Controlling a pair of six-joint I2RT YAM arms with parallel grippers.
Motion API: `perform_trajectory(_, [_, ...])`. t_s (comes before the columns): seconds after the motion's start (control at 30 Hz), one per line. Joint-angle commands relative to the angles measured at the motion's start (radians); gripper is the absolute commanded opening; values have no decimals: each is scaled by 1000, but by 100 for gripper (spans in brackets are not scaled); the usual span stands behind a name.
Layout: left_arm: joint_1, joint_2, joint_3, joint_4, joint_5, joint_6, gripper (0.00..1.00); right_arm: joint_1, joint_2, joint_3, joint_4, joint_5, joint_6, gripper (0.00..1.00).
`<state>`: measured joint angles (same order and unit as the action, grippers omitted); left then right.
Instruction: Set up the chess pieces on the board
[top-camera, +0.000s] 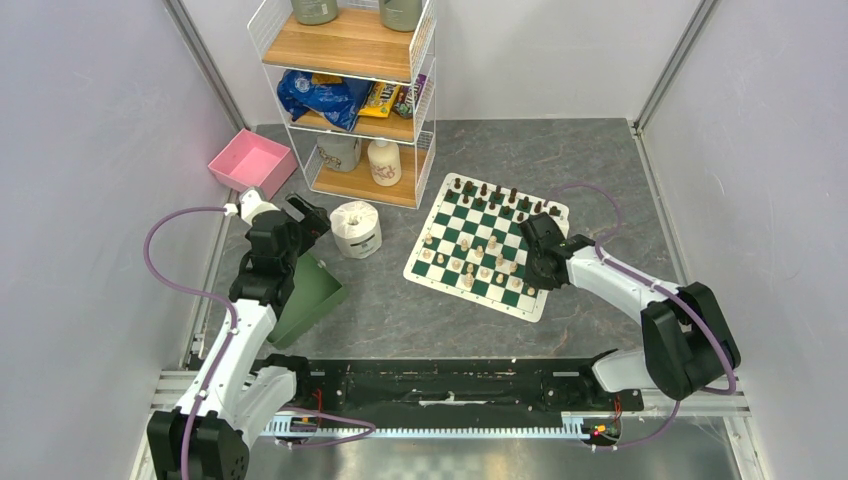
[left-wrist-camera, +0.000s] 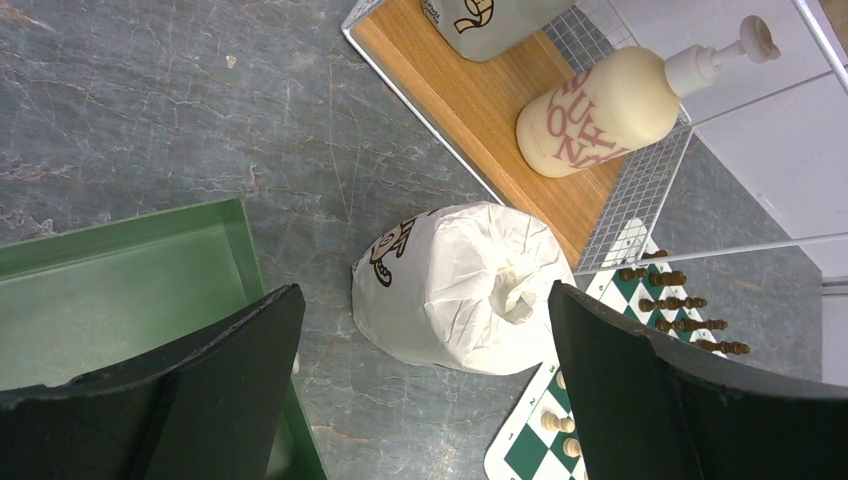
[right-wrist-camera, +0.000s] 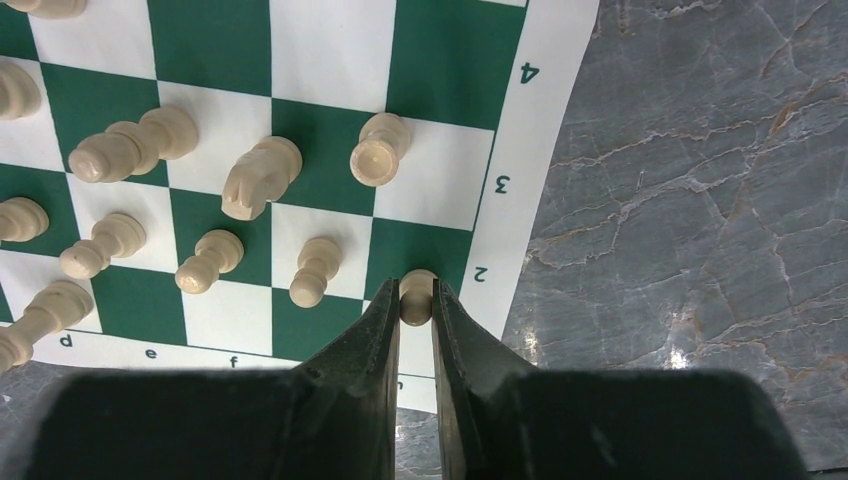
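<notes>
- The right gripper (right-wrist-camera: 416, 305) is seen low over the near right corner of the board (right-wrist-camera: 520, 150), its two black fingers drawn narrow around a small cream piece (right-wrist-camera: 417, 285).
- The held piece is found in the outermost column of squares, just beside the printed 2 on the white border; whether its base is resting on the board cannot be told.
- More cream pieces (right-wrist-camera: 130, 145) are spread over the near rows of the board. They are standing upright, among them a knight (right-wrist-camera: 258, 175) and a pawn (right-wrist-camera: 378, 150).
- The dark pieces (top-camera: 495, 192) are lined up along the far edge of the board, away from the arms.
- The board is laid flat on the grey marbled table (top-camera: 400, 310), turned at an angle, to the right of the middle.
- The left gripper (left-wrist-camera: 425, 300) is held wide open and empty above the table, well apart from the board.
- A wrapped toilet roll (left-wrist-camera: 460, 290) is seen between the left fingers in the wrist view, standing on the table below them.
- A green bin (left-wrist-camera: 120, 290) is lying beside the left arm, to the left of the roll.
- A pink tray (top-camera: 250, 162) is set at the far left, next to a wire shelf rack (top-camera: 350, 100), on whose bottom shelf a pump bottle (left-wrist-camera: 600, 110) is kept.
</notes>
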<state>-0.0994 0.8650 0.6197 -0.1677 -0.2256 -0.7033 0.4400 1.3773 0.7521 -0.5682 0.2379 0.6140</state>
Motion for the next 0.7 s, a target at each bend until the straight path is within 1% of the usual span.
perform_trajectory(0.0, [7, -3, 14, 35, 0, -23, 100, -8, -31, -15, 39, 35, 22, 22])
perform_trajectory(0.37, [9, -2, 6, 37, 2, -26, 100, -18, -49, -16, 39, 28, 25, 22])
perform_trajectory(0.67, [9, -2, 2, 38, 3, -25, 100, -19, -20, -26, 56, 26, 28, 23])
